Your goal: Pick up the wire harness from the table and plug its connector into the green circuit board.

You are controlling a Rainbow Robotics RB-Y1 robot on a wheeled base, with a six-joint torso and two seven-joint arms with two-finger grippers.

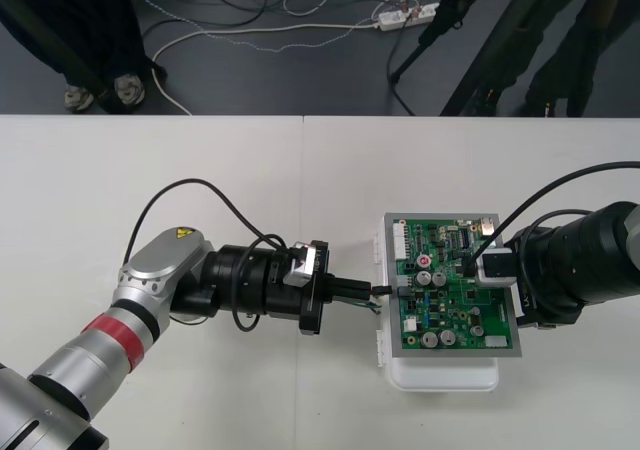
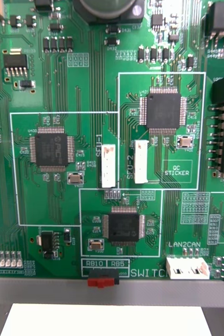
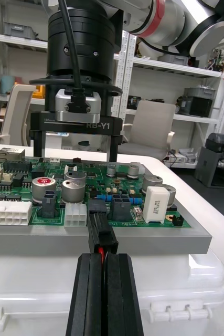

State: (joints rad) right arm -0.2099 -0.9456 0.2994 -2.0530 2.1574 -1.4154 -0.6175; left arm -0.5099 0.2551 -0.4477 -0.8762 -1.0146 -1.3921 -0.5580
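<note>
- Left wrist view: left gripper [image 3: 102,260] clenched on harness wires [image 3: 98,253]; black plug [image 3: 101,231] at circuit board [image 3: 159,185] edge, seating unclear.
- On board's far side: right gripper [image 3: 74,157] spread, fingertips down.
- Risk: a skewed push could bend pins.

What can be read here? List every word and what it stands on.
"QC STICKER": green circuit board.
"SFU-2": board, beside tall white connector.
"LAN2CAN": board, above wide white connector.
"SWITCH", "RB10", "RB5": board, by red switch.
"RB-Y1": right pincer.
Tiny component codes: too small to read.
Yellow sticker, left arm: unreadable.
</note>
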